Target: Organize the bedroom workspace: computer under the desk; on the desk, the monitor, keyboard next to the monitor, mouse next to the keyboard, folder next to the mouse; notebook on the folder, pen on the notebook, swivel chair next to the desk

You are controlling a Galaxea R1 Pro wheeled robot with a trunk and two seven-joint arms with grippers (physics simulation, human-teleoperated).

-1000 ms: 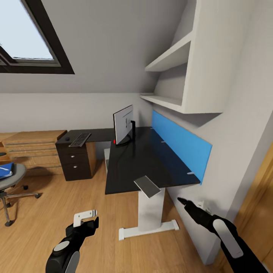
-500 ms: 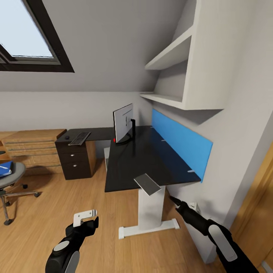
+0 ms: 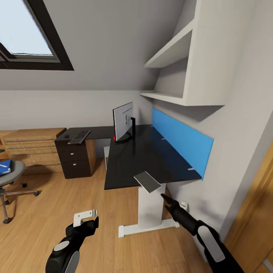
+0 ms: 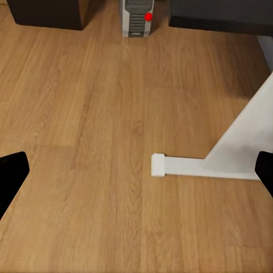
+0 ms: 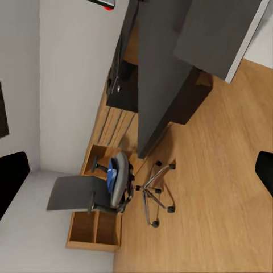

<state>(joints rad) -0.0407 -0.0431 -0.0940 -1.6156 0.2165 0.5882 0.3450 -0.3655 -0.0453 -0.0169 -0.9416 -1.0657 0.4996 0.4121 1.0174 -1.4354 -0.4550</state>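
The black desk (image 3: 140,159) runs along the wall with its blue back panel. On it stand the monitor (image 3: 123,122) and, at the far end, the keyboard (image 3: 79,137) and the mouse (image 3: 66,135). A flat grey rectangle (image 3: 148,182), seemingly the notebook, overhangs the desk's near edge. The computer (image 4: 136,14) stands on the floor under the desk. The swivel chair (image 3: 11,177) at far left carries the blue folder (image 3: 4,168) (image 5: 116,175). The pen is too small to make out. My left gripper (image 3: 85,218) hangs open over the floor. My right gripper (image 3: 167,199) is open beside the desk leg.
A white desk leg (image 3: 149,212) with a long foot stands between my arms. A black drawer unit (image 3: 76,157) and a light wood cabinet (image 3: 32,146) sit at the far left. White wall shelves (image 3: 170,57) hang above the desk, and a wooden door (image 3: 258,216) is at right.
My right arm has swung left, toward the desk leg and under the grey rectangle. The view has shifted slightly. The left arm has not moved.
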